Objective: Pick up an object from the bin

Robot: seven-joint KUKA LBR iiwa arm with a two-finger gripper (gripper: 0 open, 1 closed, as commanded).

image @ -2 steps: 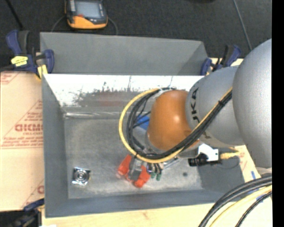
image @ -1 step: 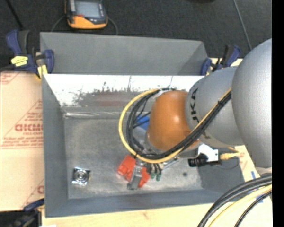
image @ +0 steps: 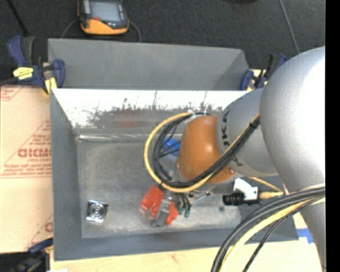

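Finds a red angular plastic piece (image: 152, 200) lying on the floor of the grey metal bin (image: 68, 169), close to the front wall and about midway along it; places it just at the left side of the two-finger gripper (image: 173, 205), touching it or very nearly so; notes a second patch of red (image: 171, 218) just beyond the gripper's tip, toward the front wall, and cannot tell one thing from two there; sees the gripper low over the floor, reaching down from under the arm's rounded orange wrist cover (image: 201, 146), with a loop of yellow and black cables (image: 153, 152) round it; cannot tell the width of the gripper's opening, nor any true grip on the red, with that part hidden by cover and cables; spots a small shiny square silver metal part (image: 96, 211) near the front left corner of the floor, well apart from the gripper; glimpses something blue (image: 170, 146) through the cable loop, farther back, kind unclear
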